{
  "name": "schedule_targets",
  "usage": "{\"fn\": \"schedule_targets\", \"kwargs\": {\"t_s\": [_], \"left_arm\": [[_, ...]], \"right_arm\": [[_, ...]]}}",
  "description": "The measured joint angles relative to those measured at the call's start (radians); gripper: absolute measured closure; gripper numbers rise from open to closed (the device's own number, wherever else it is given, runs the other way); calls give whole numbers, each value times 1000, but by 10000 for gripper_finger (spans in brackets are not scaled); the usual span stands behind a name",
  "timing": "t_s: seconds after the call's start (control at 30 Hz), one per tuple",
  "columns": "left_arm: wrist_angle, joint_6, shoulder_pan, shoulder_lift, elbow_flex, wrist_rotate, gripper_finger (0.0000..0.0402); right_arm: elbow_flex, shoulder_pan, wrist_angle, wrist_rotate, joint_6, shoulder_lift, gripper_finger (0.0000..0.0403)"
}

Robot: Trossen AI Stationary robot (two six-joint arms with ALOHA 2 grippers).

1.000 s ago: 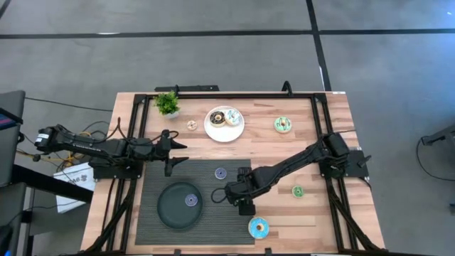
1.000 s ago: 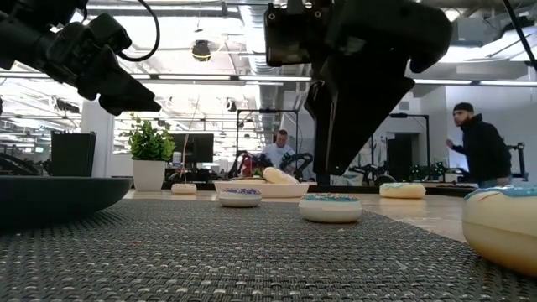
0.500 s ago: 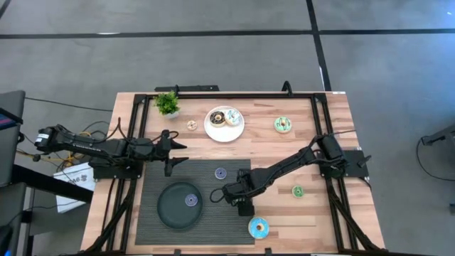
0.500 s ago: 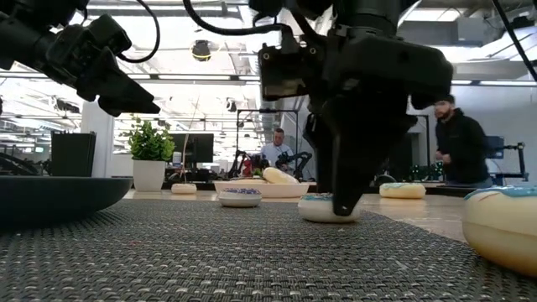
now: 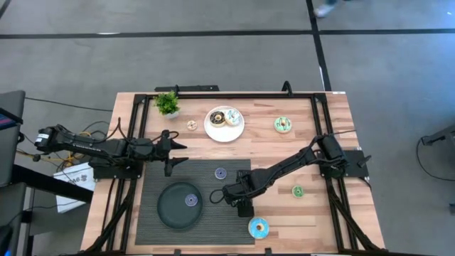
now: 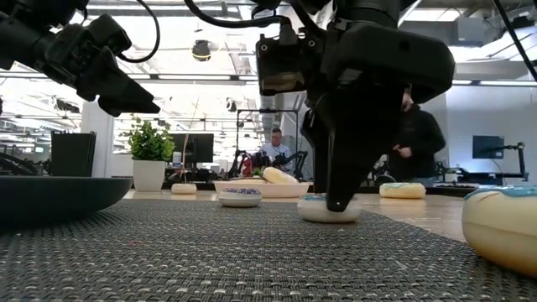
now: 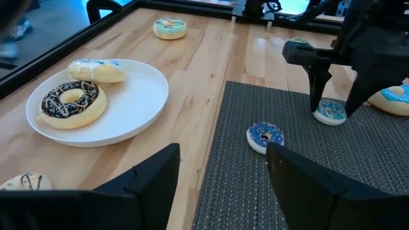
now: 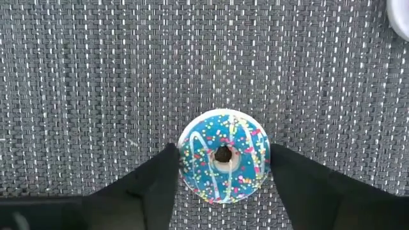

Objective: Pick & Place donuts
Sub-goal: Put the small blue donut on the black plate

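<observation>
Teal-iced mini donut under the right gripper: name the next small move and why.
Probably close the fingers. The right gripper is down on the mat with its fingers open, one on each side of the teal-iced mini donut, so it looks lined up for the grasp. The left gripper waits aside.

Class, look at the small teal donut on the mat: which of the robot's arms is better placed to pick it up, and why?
The right. Its gripper hangs open straight over the small teal donut, fingers either side. The left gripper hovers off near the mat's far corner.

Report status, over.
Right gripper open, straddling small teal donut on mat. Left gripper open, waiting above the mat's edge. Nothing in the way.
</observation>
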Motion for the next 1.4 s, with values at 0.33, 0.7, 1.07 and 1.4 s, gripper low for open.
{"fn": "schedule_targets", "kwargs": {"t_s": [0.33,0.7,1.07,1.4], "left_arm": [[1,0,0,0,0,1,176],[1,-46,0,0,0,2,176],[-1,-49,0,0,0,2,176],[-2,-49,0,0,0,2,176]], "right_arm": [[0,-1,0,0,0,0,222],[4,-24,-21,-32,-9,-14,224],[181,-111,88,-28,-85,-31,227],[329,-137,364,-30,-184,70,229]]}}
